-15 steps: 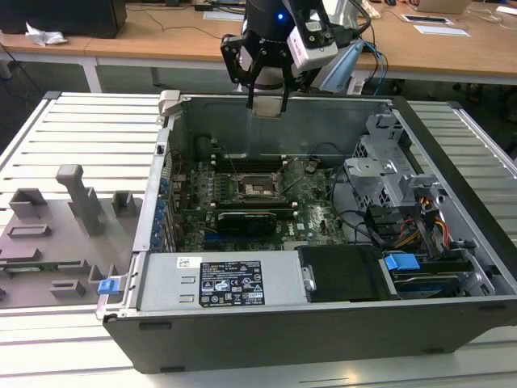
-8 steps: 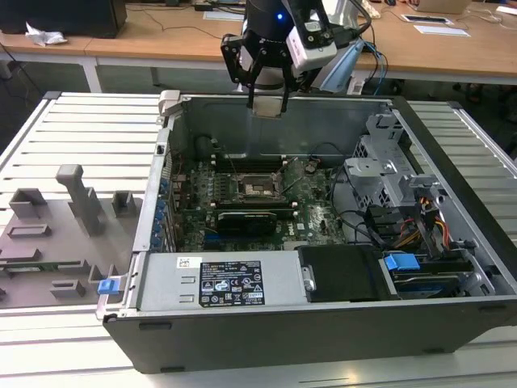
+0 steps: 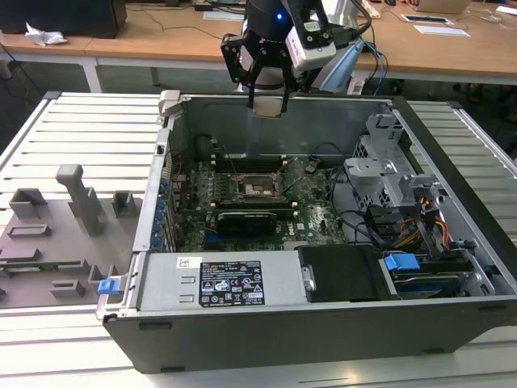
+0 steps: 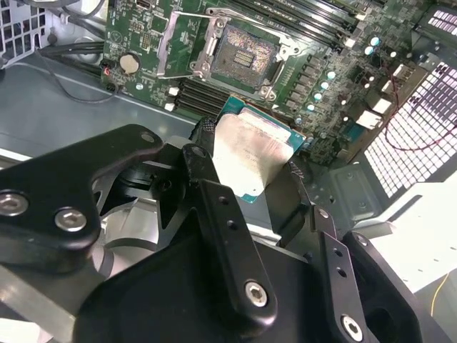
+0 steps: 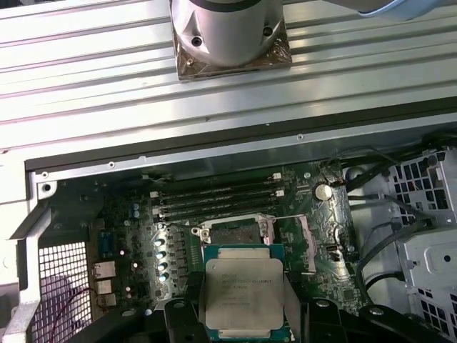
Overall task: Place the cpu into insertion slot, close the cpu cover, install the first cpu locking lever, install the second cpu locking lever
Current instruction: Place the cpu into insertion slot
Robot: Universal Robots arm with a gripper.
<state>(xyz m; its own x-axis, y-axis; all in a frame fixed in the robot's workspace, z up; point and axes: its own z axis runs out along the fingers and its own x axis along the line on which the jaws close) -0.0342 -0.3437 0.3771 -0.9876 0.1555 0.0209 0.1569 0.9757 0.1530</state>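
**Chip aloft, slot waiting below**

The small, flat, square cpu [image 3: 266, 107] with its silvery-grey metal top hangs in the upper middle of the exterior view, well above the green motherboard [image 3: 313, 196]. It sits at about the level of the rim of the open grey metal computer case [image 3: 339, 129]. Your black gripper [image 3: 267, 103] has its jaws pinched onto opposite edges of the chip, and the black fingers [image 4: 227, 214] flank it in the second wrist view.

Watch that hold, because an edge pinch on a thin plate can slip, and a drop from here lands on the board. The small square black insertion slot [image 3: 260, 187] with its dark recessed centre lies uncovered lower in the frame. A skewed or tilted entry could damage the contacts.

The metal top faces the wrist cameras. Being near-square, the chip has no real long axis. In the first wrist view its edges [image 5: 243, 289] look roughly parallel to the slot's [image 5: 235, 232]. You can't confirm that it is level.
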